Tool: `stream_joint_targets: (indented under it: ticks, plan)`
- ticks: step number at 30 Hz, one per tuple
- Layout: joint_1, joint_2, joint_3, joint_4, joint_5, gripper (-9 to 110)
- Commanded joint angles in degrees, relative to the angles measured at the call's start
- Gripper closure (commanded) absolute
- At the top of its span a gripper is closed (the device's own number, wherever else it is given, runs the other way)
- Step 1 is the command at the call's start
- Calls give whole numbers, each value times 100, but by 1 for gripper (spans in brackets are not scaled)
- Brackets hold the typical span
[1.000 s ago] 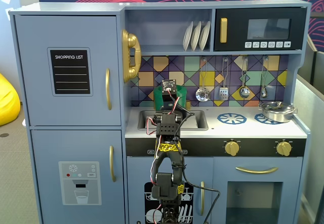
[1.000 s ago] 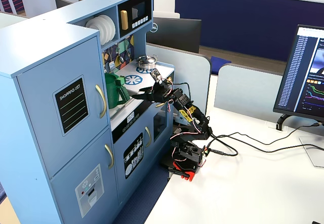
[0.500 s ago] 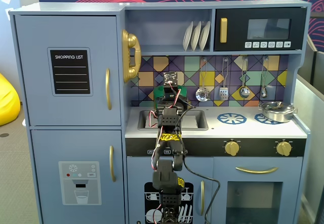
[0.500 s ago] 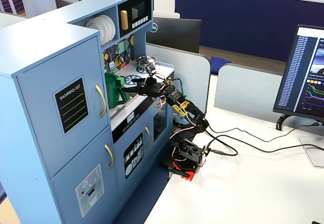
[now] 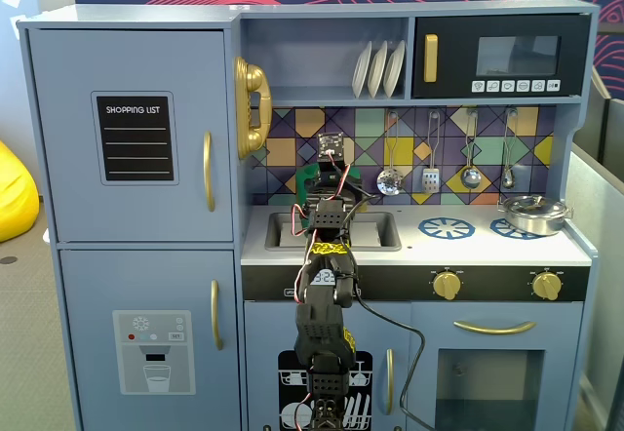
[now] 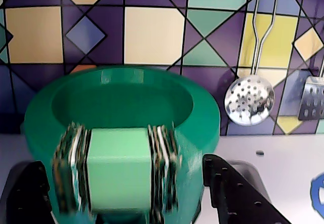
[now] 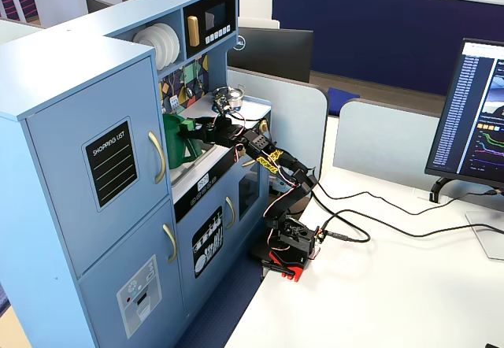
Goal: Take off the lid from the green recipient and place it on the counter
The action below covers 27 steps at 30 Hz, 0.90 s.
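The green recipient [image 6: 121, 107] fills the wrist view and stands against the tiled back wall, its lighter ribbed panel [image 6: 119, 168] facing me. Its top shows a wide rim around a sunken dark-green round area. No strap handle shows, so I cannot tell whether the lid sits there. My gripper [image 6: 121, 162] is open. One black finger [image 6: 28, 193] is left of the recipient and the other [image 6: 228, 188] is right of it, close to its sides. In both fixed views the recipient [image 5: 306, 178] [image 7: 179, 145] stands by the sink, mostly behind my arm in one. The pale counter [image 6: 283, 168] [image 5: 487, 251] lies to the right.
A recessed sink [image 5: 375, 231] is under my arm. A silver pot with a lid [image 5: 531, 215] sits on the right burner ring. A skimmer [image 6: 249, 101] and other utensils hang on the back wall to the right. A yellow toy phone [image 5: 252, 107] hangs at the upper left.
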Motion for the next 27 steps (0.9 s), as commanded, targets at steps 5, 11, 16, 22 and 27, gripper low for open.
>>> stream_joint_targets:
  ticks: [5,11,16,22,27]
  plan:
    - [-123,-176,-536,-264,-123,72]
    - [-202,-229,-536,-343,-167,74]
    - [-299,-264,-554,-431,-202,80]
    - [-422,-264,-563,-457,79,101]
    - [-422,-255,-589,-457,44,101]
